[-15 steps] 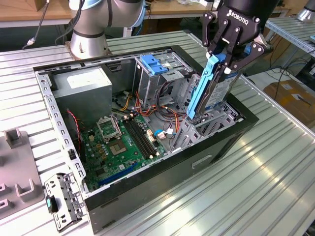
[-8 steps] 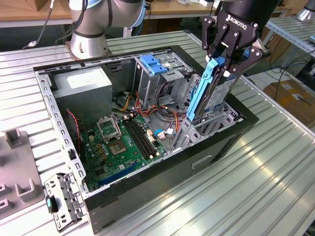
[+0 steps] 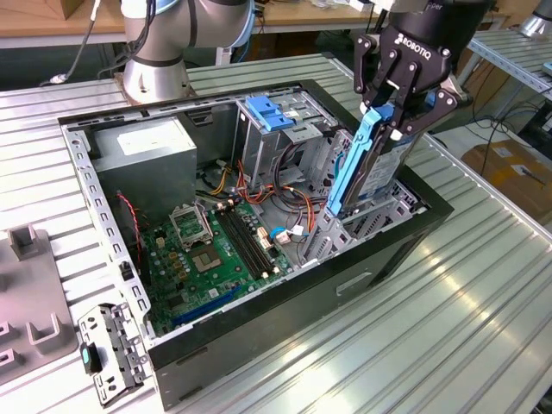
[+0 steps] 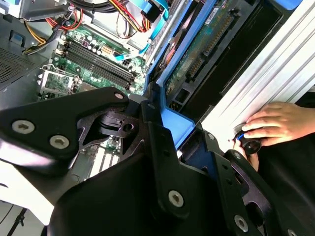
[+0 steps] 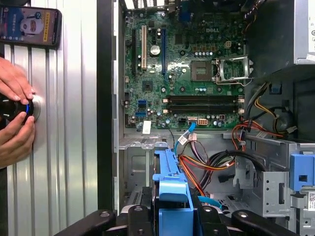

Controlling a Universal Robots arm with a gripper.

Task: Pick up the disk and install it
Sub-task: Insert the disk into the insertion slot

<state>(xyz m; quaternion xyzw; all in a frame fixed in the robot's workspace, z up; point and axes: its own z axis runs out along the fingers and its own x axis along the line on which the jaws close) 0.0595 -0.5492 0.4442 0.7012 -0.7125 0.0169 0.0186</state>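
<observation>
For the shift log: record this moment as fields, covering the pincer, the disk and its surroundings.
case: open, motherboard exposed
pincer: shut on the disk
disk: in a blue carrier, tilted, lower end down in the case at the exterior view's right
hands: on a black knob on the table beside the case
phone: flat on the table

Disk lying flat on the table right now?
No, the gripper holds the disk on edge, tilted, with its lower end inside the open computer case.
</observation>
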